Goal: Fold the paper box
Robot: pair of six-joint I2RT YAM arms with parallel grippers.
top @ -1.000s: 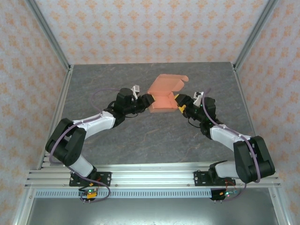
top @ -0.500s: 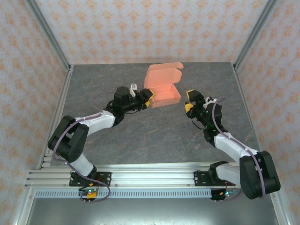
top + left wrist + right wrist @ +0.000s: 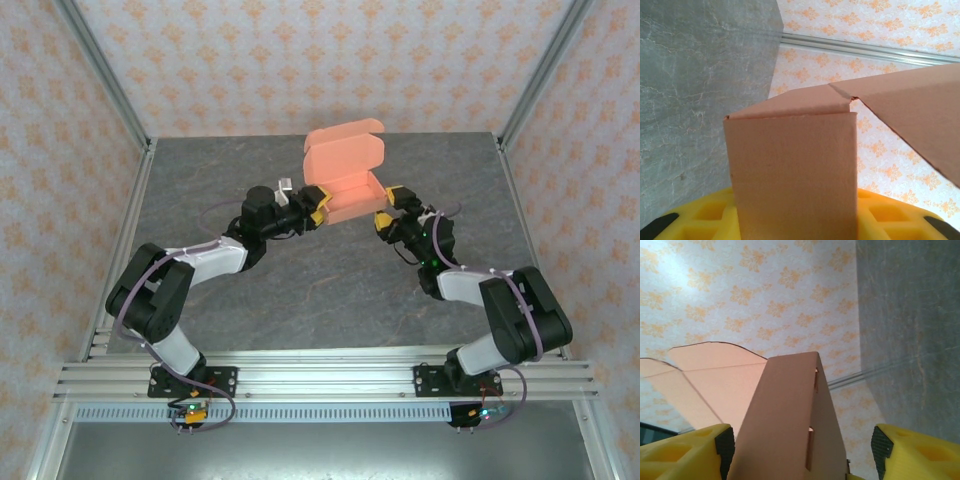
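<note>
The paper box (image 3: 347,190) is salmon-orange card, a shallow tray with its lid (image 3: 343,150) standing up behind it, held above the far middle of the table. My left gripper (image 3: 318,209) is shut on the box's left end wall. In the left wrist view that wall (image 3: 795,170) covers the gap between the yellow fingers (image 3: 700,217). My right gripper (image 3: 386,213) is at the box's right end. In the right wrist view the slotted end wall (image 3: 790,415) sits between its jaws (image 3: 802,447), which are open, with a clear gap to the right finger (image 3: 905,450).
The grey stone-patterned table (image 3: 300,290) lies under both arms. Aluminium frame posts (image 3: 105,75) stand at the back corners before patterned walls. A rail (image 3: 320,375) runs along the near edge by the arm bases.
My left gripper carried the box up and toward the back, and the lid now stands upright. My right gripper let go, drew away to the right, then came back around the right end.
</note>
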